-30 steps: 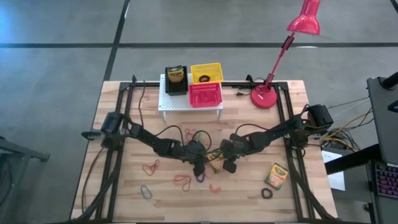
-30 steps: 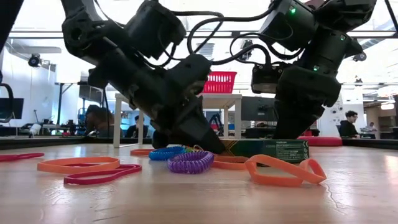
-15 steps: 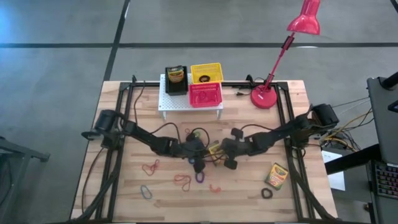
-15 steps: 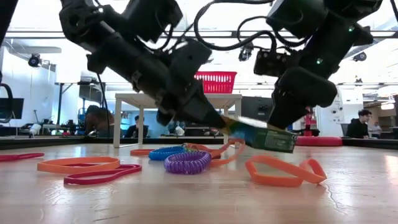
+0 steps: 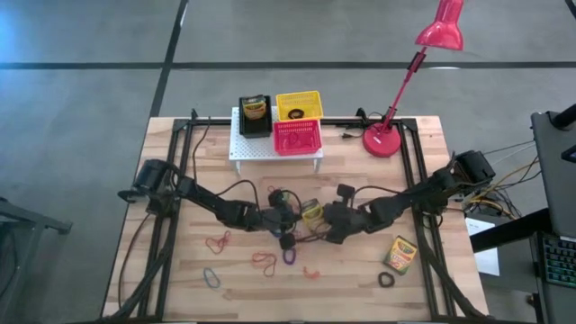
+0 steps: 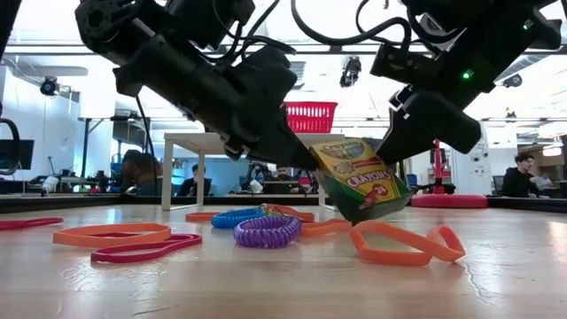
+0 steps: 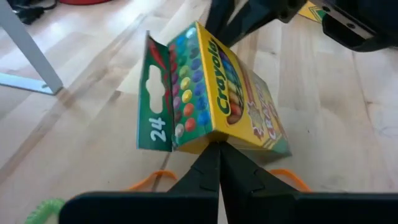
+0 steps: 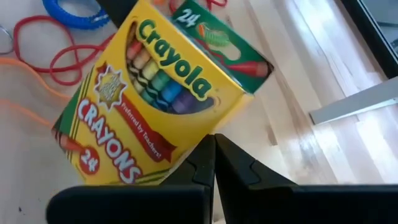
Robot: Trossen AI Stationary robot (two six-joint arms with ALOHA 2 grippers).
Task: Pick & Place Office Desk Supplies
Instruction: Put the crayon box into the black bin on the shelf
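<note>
Lifted off table: cardboard crayon box (image 6: 361, 178) | both arms' fingers (image 7: 217, 163) pinched on it

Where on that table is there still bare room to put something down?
Bare wood lies between the white rack and the table's left edge, and near the right front corner past the second crayon box. The middle is crowded: both grippers pinch one crayon box above scattered elastic loops.
</note>
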